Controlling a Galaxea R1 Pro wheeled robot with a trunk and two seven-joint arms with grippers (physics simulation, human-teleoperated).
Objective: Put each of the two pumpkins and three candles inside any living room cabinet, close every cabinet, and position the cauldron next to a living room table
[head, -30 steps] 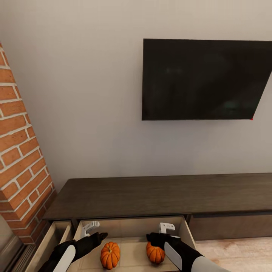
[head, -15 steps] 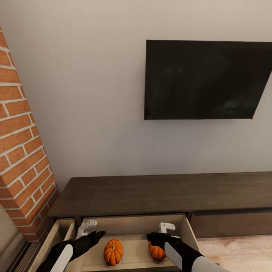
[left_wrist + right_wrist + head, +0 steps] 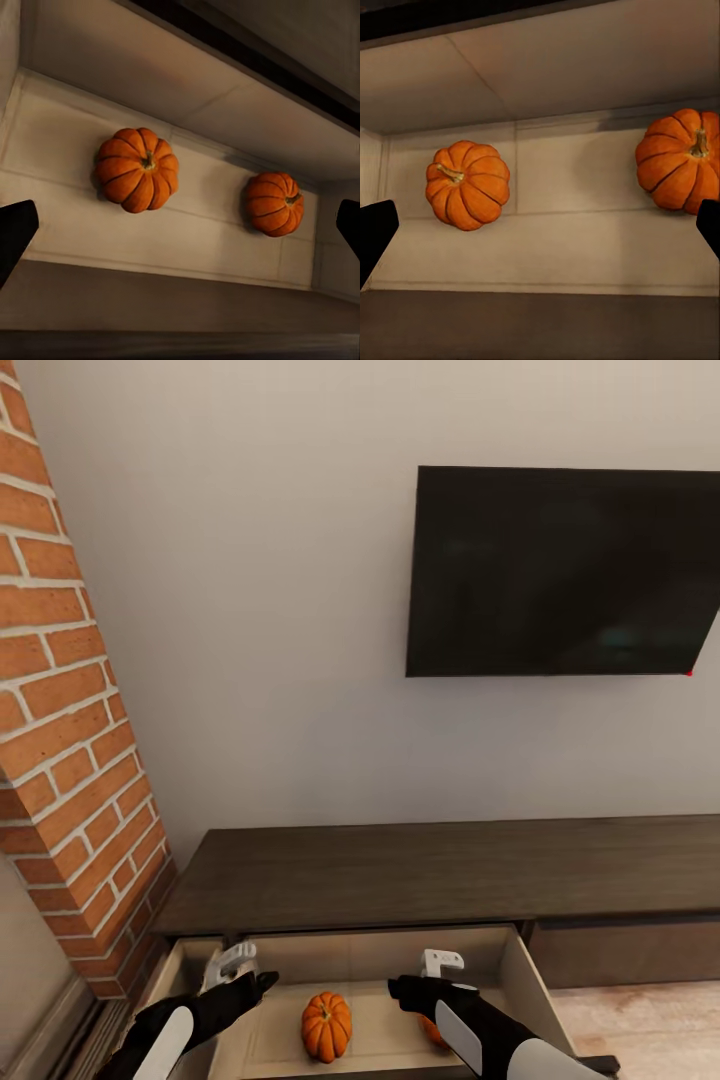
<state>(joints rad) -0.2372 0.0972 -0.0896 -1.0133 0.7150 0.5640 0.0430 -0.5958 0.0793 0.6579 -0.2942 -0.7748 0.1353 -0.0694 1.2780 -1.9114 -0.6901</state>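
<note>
Beneath a wall television (image 3: 565, 572), two pumpkins (image 3: 327, 1025) lie in the cabinet's (image 3: 440, 870) pulled-out drawer; both grippers (image 3: 232, 963) hover released, so push it shut squarely.

I'm looking at an off-white wall (image 3: 280, 610) filling most of the frame. A black TV (image 3: 565, 572) is hanging at the upper right, with a tiny red dot glowing at its lower right corner. A red-brick fireplace column (image 3: 60, 710) is slanting down the left edge. A strip of light wood-plank floor (image 3: 640, 1025) is showing at the lower right. Soft, even light is falling everywhere.
</note>
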